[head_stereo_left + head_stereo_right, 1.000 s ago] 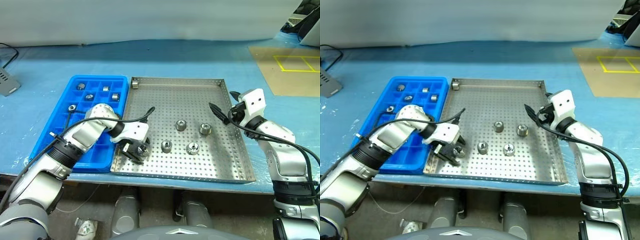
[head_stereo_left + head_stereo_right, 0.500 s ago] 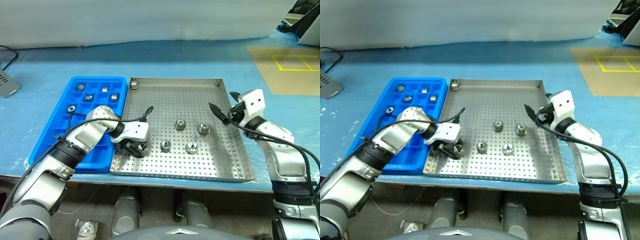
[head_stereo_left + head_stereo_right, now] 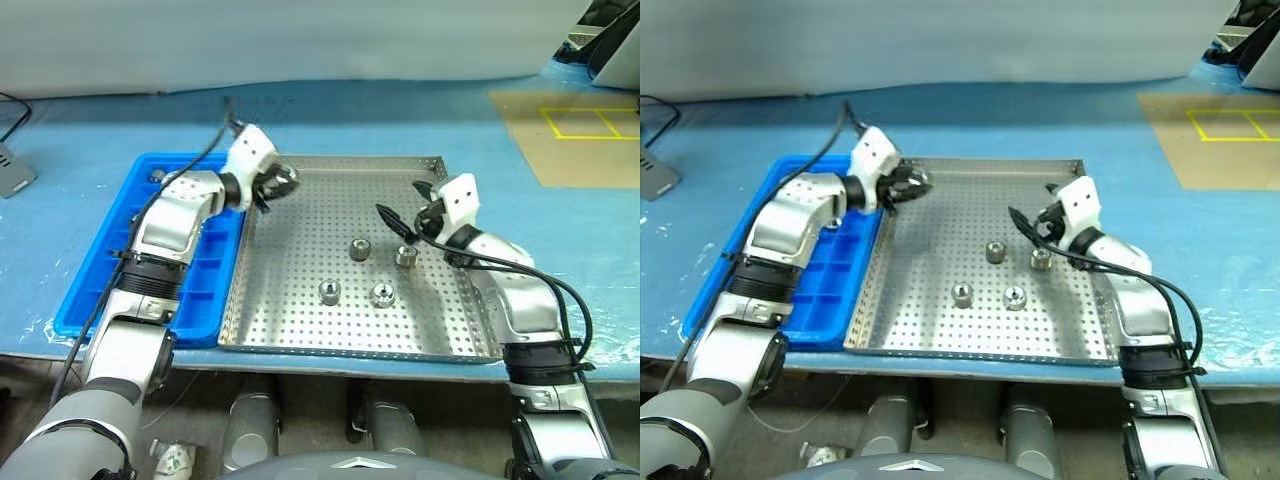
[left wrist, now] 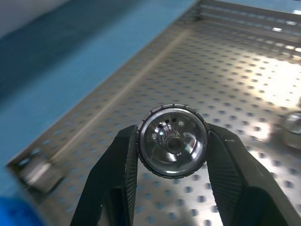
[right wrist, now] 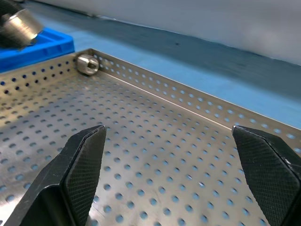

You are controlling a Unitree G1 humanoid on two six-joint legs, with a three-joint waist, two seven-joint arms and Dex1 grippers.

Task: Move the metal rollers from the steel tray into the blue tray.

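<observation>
My left gripper [image 3: 273, 186] is shut on one metal roller [image 4: 173, 141] and holds it in the air over the far left corner of the steel tray [image 3: 300, 330], beside the blue tray [image 3: 95, 295]. The roller's end face points at the wrist camera, pinched between the two black fingers [image 4: 120, 169]. Several more metal rollers lie mid-tray, among them one [image 3: 360, 249], another [image 3: 329, 292] and a third [image 3: 383, 294]. My right gripper [image 3: 400, 206] hovers open and empty over the right side of the steel tray. One more roller [image 5: 87, 64] lies in the tray's far left corner.
The blue tray [image 3: 830, 275] touches the steel tray's left side, and my left arm crosses over it. The steel tray has low raised rims [image 3: 350, 160]. A tan mat with yellow tape lines [image 3: 585, 130] lies at the far right of the blue table.
My left gripper shut on a roller near the tray's front left, lifted it and swung it to the far left corner. My right gripper moved left over the tray.
</observation>
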